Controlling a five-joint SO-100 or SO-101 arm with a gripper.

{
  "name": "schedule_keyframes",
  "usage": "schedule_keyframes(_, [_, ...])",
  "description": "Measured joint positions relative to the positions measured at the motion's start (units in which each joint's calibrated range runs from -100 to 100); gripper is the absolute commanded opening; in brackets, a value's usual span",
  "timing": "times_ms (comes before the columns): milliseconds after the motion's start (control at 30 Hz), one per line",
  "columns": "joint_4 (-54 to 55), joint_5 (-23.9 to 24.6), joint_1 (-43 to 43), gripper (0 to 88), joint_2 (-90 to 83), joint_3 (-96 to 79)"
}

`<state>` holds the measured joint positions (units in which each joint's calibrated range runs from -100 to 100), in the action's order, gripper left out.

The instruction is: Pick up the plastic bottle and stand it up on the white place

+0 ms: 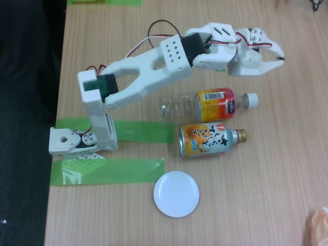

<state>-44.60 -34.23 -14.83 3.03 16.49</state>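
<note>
Nearest the camera, the white plate (176, 193) sits bare on the desk (266, 179), just beside a green tape strip (107, 170). Above it the can (210, 140) and then the plastic bottle (207, 104) lie on their sides, near each other. Past the bottle, the claw (279, 57) hovers over the desk, fingers closed, holding nothing.

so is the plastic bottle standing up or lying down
Lying down: the plastic bottle rests on its side on the table, cap pointing right in the fixed view.
</note>
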Motion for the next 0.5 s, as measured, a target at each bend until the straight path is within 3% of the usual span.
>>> schedule_keyframes(300, [-1.36,-6.52,-0.07,1.7,5.22,0.63])
schedule_keyframes(500, [-1.44,-7.73,0.0,1.7,8.84,0.63])
